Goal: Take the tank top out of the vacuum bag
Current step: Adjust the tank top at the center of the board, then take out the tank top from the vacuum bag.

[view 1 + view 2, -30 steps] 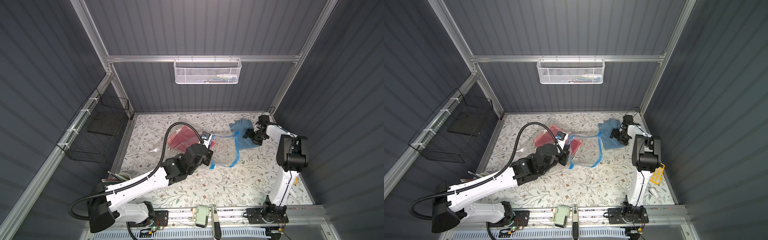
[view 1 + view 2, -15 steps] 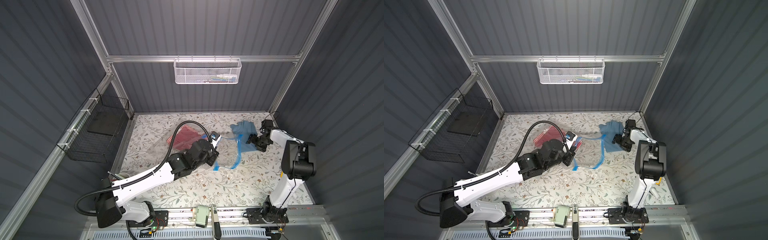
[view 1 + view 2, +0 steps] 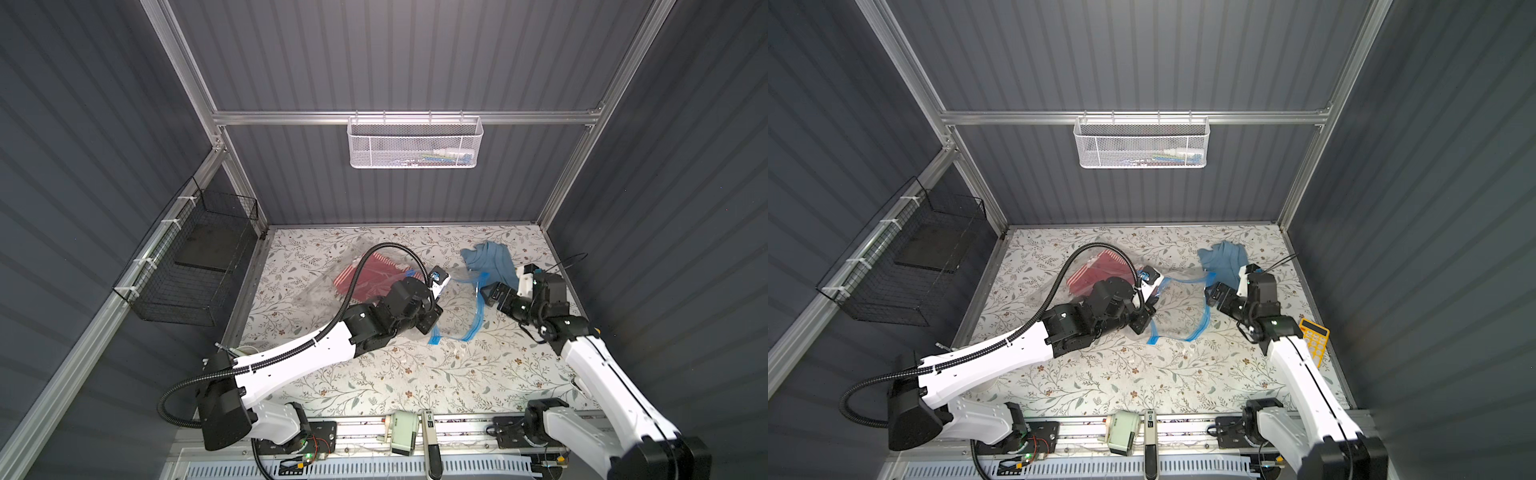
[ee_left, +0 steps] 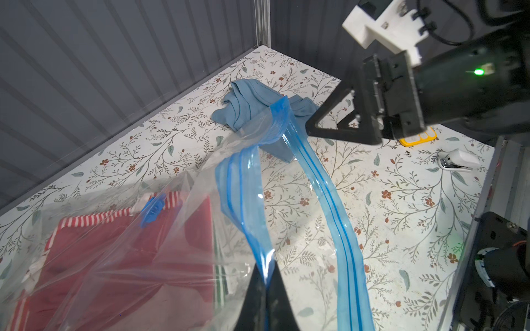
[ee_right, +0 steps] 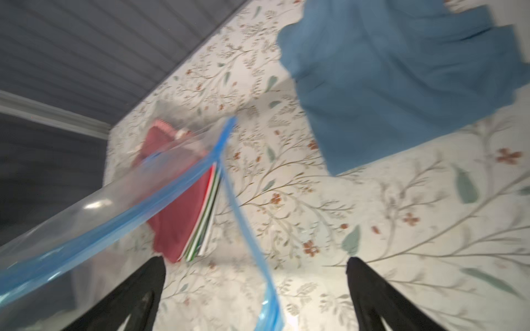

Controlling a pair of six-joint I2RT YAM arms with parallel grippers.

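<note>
On the desk [image 3: 374,374] beside the vacuum bag [image 3: 453,307] lay the tank top [image 3: 488,257]; left hand [image 4: 265,283] pinched the zip strip [image 4: 243,200] as anchor, right hand [image 5: 254,259] gaped empty.

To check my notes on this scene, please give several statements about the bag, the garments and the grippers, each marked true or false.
1. The left gripper is shut on the zip strip of the bag. True.
2. The right gripper holds the blue top. False: it is open and empty.
3. The blue top lies inside the bag. False: it lies on the table, outside the bag.
4. A red garment is inside the bag. True.
</note>
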